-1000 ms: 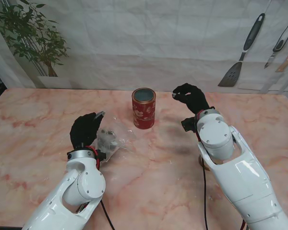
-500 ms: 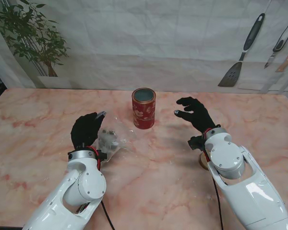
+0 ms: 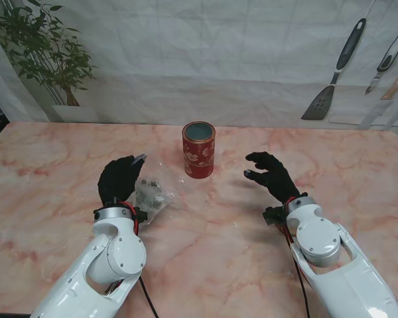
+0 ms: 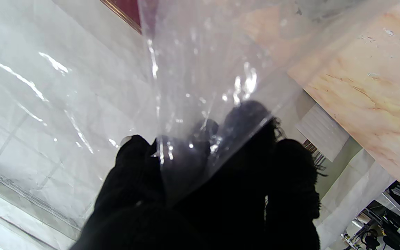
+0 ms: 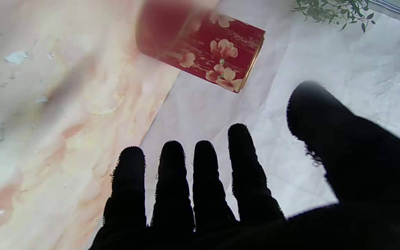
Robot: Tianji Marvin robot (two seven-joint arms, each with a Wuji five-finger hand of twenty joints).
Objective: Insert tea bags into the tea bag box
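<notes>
The tin (image 3: 198, 150) is standing upright near the far middle of the table (image 3: 46, 165), at about 12 o'clock from the robot, its mouth open upward. It is red with pale blossoms and a gold rim; no lettering can be read on it in any view.

The left hand (image 3: 119, 179) is sitting at about 10 o'clock, pinching the edge of a clear bag (image 3: 154, 192). In the left wrist view the fingers (image 4: 134, 163) are closing on a fold of the film (image 4: 200, 104), which is filling most of that picture. The bag is lying crumpled on the table just beside the hand, toward the tin but not touching it. Small pale shapes inside it may be the tea bags, though they are too small to make out.

The right hand (image 3: 270, 175) is hovering at about 2 o'clock, well apart from the tin, with fingers (image 5: 172, 173) spread and holding nothing.

Bare marble is lying between the two arms and between the tin and the right hand. The far edge of the table is running against a white cloth backdrop (image 3: 252, 66), just behind the tin. A plant (image 3: 43, 50) is printed on the backdrop at the far left and utensils (image 3: 335, 69) are printed at the far right.
</notes>
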